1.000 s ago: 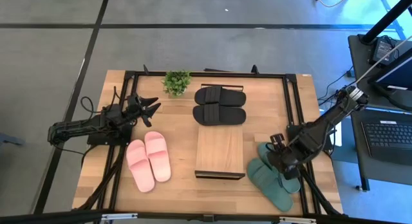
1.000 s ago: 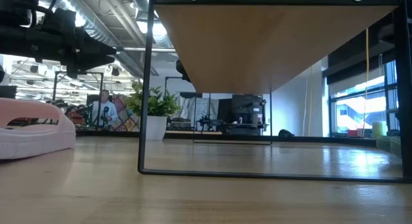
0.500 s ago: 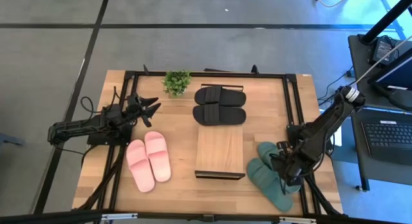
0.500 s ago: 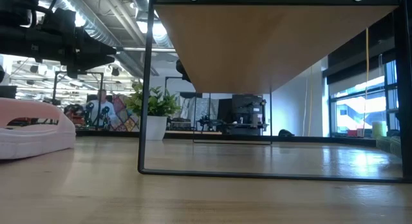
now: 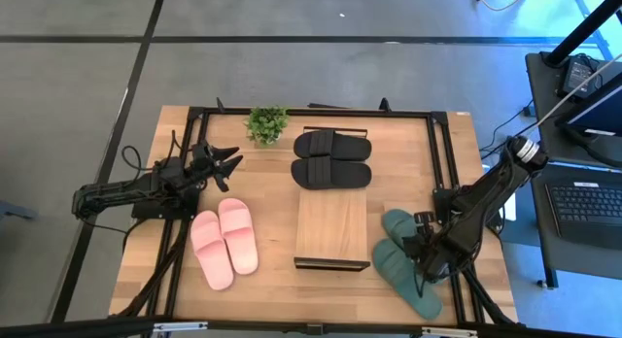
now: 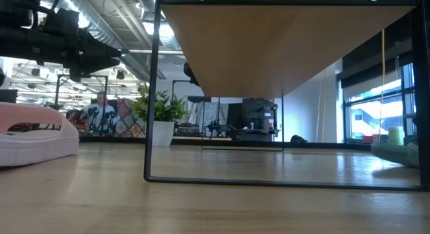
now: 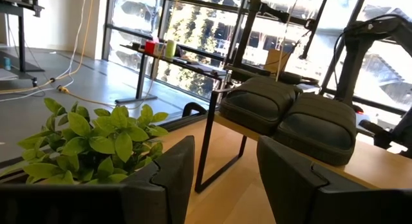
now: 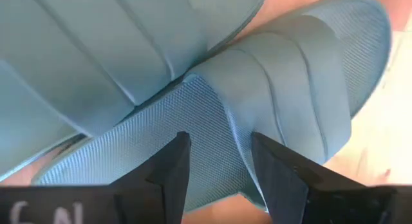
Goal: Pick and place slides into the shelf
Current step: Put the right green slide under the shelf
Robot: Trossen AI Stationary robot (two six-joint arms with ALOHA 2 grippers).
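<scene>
High view, front edge of the table first: dark green slides (image 5: 406,264) lie at the front right corner, just right of the shelf (image 5: 331,230), not on it. Right gripper (image 5: 431,262) sits directly over this pair. Right wrist view: its two fingers (image 8: 168,167) stand parted, a gap between them, pressed close above the ribbed strap of a green slide (image 8: 277,114); nothing is clamped between them that I can see.

Pale pink slides (image 5: 224,241) lie side by side front left of the shelf, on the tabletop (image 5: 272,173). The front part of the shelf top is bare wood.

Farther back: black slides (image 5: 332,159) lie as a pair on the back end of the shelf. A small potted plant (image 5: 266,123) stands at the back edge, left of the black pair.

Left gripper (image 5: 229,166) waits at mid-left above the table, behind the pink pair, fingers spread, holding nothing; its wrist view looks past the plant (image 7: 96,140) toward the black slides (image 7: 290,114).
</scene>
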